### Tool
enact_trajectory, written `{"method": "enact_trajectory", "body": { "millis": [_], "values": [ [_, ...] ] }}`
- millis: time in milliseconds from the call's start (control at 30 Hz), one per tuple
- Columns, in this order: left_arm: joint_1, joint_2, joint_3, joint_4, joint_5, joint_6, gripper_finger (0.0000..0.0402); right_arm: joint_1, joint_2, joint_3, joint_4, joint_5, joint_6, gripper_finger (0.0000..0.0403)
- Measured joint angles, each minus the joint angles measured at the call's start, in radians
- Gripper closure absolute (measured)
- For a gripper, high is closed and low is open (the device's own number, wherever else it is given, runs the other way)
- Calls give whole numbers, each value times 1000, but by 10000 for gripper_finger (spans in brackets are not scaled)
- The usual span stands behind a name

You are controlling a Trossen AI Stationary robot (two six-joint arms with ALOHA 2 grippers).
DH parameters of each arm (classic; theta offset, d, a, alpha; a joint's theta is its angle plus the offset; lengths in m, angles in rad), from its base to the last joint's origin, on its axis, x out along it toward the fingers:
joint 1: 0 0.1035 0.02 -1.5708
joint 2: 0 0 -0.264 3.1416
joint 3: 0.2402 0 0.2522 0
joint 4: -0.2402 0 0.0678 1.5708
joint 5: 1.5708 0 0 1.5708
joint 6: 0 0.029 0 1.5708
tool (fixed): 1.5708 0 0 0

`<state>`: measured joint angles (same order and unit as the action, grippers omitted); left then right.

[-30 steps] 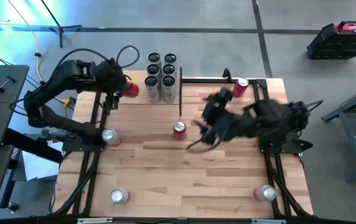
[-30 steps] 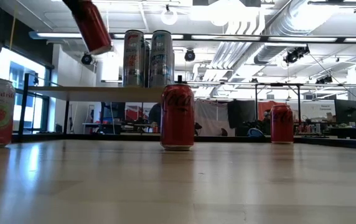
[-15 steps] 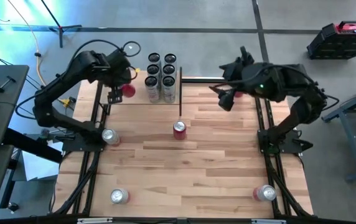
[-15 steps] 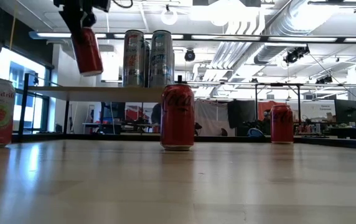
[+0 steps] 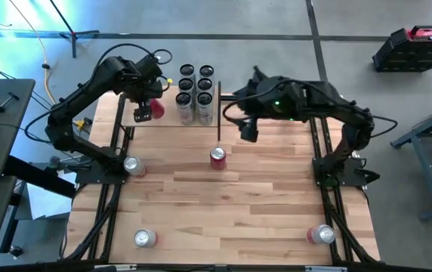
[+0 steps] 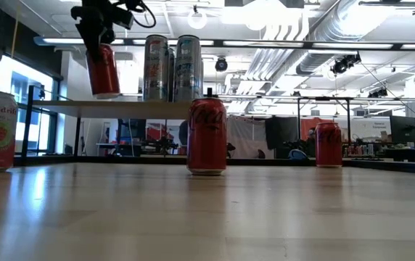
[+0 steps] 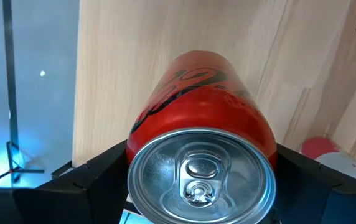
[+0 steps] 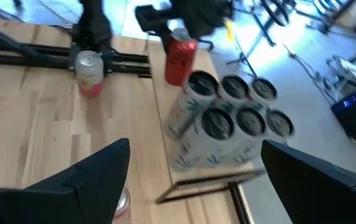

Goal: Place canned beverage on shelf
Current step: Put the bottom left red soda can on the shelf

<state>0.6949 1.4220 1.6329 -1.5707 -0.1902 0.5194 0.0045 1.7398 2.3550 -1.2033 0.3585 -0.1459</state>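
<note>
A red canned beverage (image 6: 103, 70) hangs upright just above the left part of the shelf (image 6: 120, 106), with my left gripper (image 6: 101, 45) shut on it from above. The shelf (image 5: 137, 119) is a light-wood board on black posts at the table's far edge. Several tall silver cans (image 5: 195, 92) stand on its right part. My right gripper (image 5: 248, 130) hovers open and empty beyond the shelf's right end, facing those silver cans (image 8: 228, 118). Another red can (image 5: 217, 157) stands on the tabletop in the middle. My left gripper pinches the red can's side wall near its top rim (image 7: 134, 155) between its two fingers (image 7: 94, 171), one on each side. The fingers come from above, pointing steeply down. The can hangs upright, top up, clear of the shelf board (image 7: 116, 56) below it.
Loose cans stand on the tabletop at the left (image 5: 131, 165), near left (image 5: 144, 238) and near right (image 5: 322, 234). In the low view another red can (image 6: 329, 143) stands at the far right. A black post (image 5: 218, 113) marks the shelf's right end.
My left gripper has carried the red can down over the shelf's left part; the can has tipped from tilted to upright. My right gripper has swung from the table's middle toward the far edge, then toward the shelf's right end.
</note>
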Motion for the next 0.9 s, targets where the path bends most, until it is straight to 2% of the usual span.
{"method": "enact_trajectory", "body": {
  "millis": [200,500,667,900],
  "values": [
    [-1,36,0,1,2,-18,105,-21,39,0,58,-82,-72,54],
    [-2,72,5,14,-2,-38,102,-71,49,0,66,-210,-68,54],
    [-2,73,3,29,-23,-99,79,-80,49,0,64,-230,-65,54],
    [-4,77,-1,24,-33,-106,47,-83,49,0,64,-242,-65,54]
  ]
}}
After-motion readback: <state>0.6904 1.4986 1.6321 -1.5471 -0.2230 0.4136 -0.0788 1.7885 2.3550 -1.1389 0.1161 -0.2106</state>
